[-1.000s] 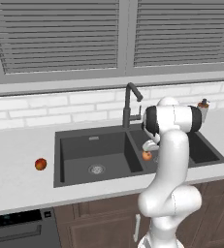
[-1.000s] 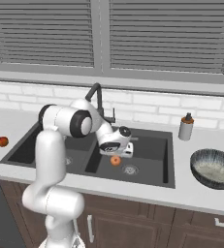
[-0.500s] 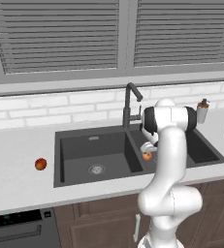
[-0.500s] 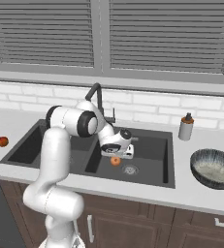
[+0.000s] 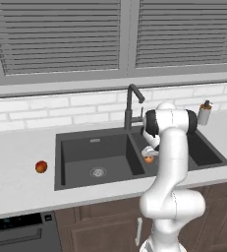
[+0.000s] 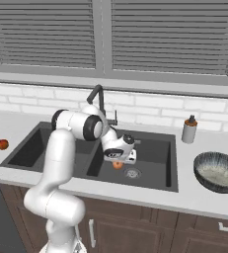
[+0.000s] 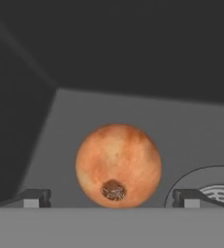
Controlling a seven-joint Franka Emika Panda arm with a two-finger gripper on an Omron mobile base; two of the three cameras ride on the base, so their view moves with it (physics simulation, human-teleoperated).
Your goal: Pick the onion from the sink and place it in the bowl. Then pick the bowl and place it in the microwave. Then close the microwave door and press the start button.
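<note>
The onion point(image 7: 118, 165), a small orange ball, lies on the floor of the right basin of the dark sink point(image 6: 155, 153), close to its round drain point(image 6: 132, 173). My gripper point(image 6: 118, 160) hangs just above the onion, open, and nothing is held. In the hand view the gripper point(image 7: 111, 198) has one dark fingertip on each side of the onion, both apart from it. From the left, the onion point(image 5: 149, 159) peeks out beside my forearm, under the gripper point(image 5: 150, 153). The ribbed bowl point(image 6: 217, 170) stands on the counter to the right of the sink point(image 5: 95, 147). The microwave is out of view.
A tall dark faucet point(image 6: 98, 96) rises behind the divider, close to my arm. A redder round fruit point(image 5: 41, 167) lies on the counter left of the sink. A soap bottle point(image 6: 188, 130) stands at the back right. A dishwasher front point(image 5: 16, 234) sits low at the left.
My arm has reached a little further over the right basin and the hand has settled closer above the onion. The jaws stayed open; the onion has not moved.
</note>
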